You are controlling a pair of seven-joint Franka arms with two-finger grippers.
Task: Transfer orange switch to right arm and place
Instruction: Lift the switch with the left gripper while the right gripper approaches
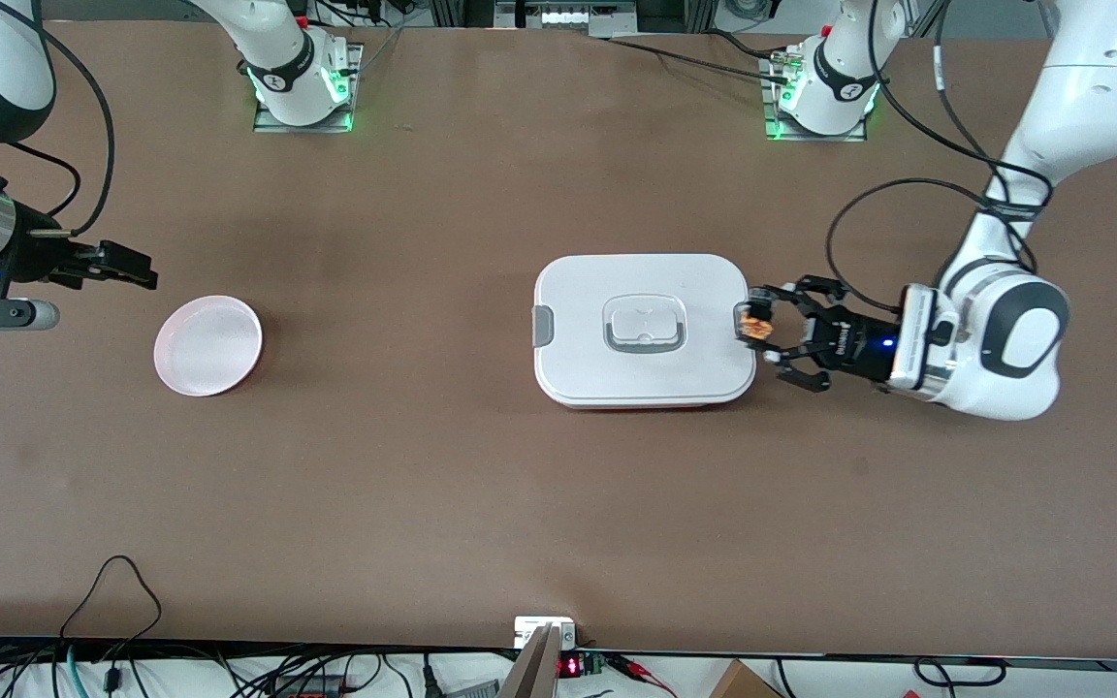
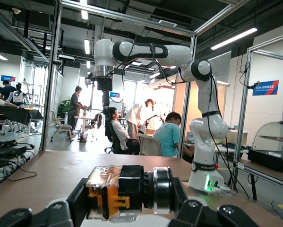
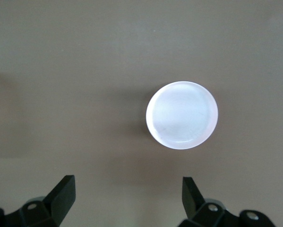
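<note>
The orange switch point(image 1: 755, 327), a stubby black cylinder with an orange block under clear plastic, is clamped sideways in my left gripper point(image 1: 760, 331). That gripper hovers over the edge of a white lidded box point(image 1: 597, 281) at the left arm's end of it. In the left wrist view the switch point(image 2: 124, 191) fills the gap of the left gripper point(image 2: 129, 197), a finger pressed to each end. My right gripper point(image 1: 137, 269) hangs open and empty over bare table beside a pale pink plate point(image 1: 207, 345). The right wrist view shows the right gripper point(image 3: 127, 185) spread wide above the plate point(image 3: 182, 115).
The white box sits mid-table with a grey latch point(image 1: 543, 325) on its end toward the right arm. The right arm point(image 2: 198, 71) and its base show farther off in the left wrist view. Cables point(image 1: 117, 591) lie along the table edge nearest the front camera.
</note>
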